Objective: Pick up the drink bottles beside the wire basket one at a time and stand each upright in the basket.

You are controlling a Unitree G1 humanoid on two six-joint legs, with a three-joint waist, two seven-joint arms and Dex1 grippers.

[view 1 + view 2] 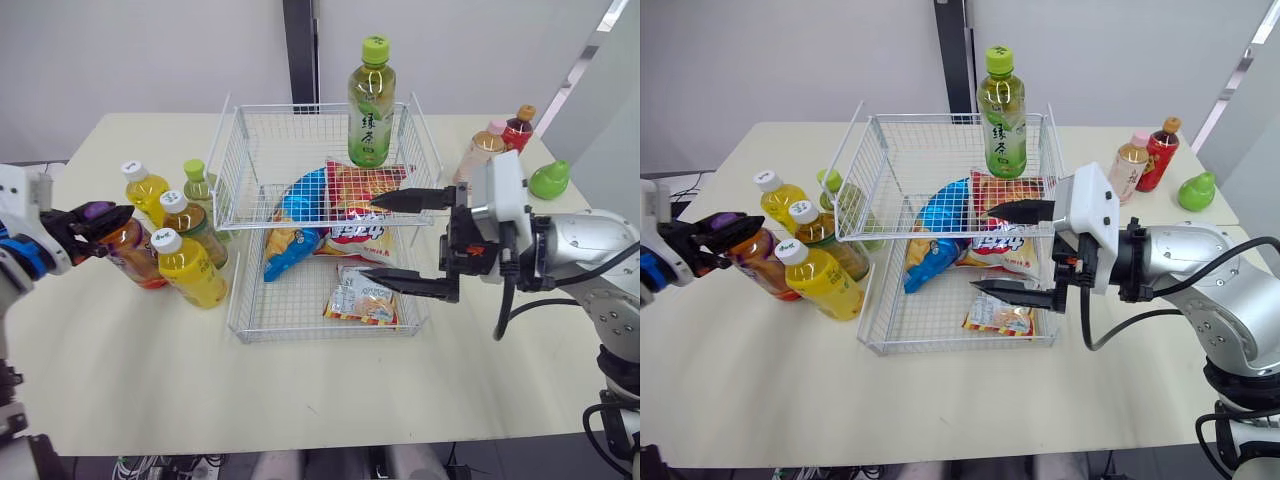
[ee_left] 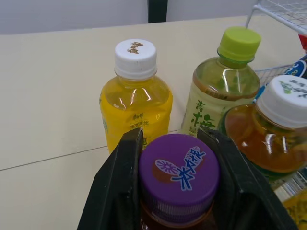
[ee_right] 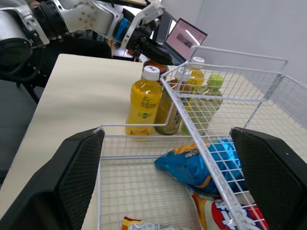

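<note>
- While the left claw has a bottle in its grip, the table carries everything else. The wire basket lies between the two claws, on the inner side of the left claw and directly below the right claw.
- The right claw hangs over the right half of the basket with its two fingers wide apart and nothing between them. Snack bags lie under it, and a green tea bottle stands upright beyond it at the far side of the basket.
- The left claw is closed on the purple-capped bottle, with one finger on each side of the cap. This bottle is outside the basket, and it cannot be told if its base has left the table.
- Just beyond the left claw stand a yellow bottle, a green-capped bottle and an amber bottle, all close together.
- The step in hand seems to be the grasp of the next bottle, with the lift not yet done.
- The next move probably calls for a straight lift, high enough to clear the neighbour caps and the basket rim. The bottle then goes toward the right claw and down into the upper tier beside the green tea bottle, clear of the bags, because a bag under its base could tip it.
</note>
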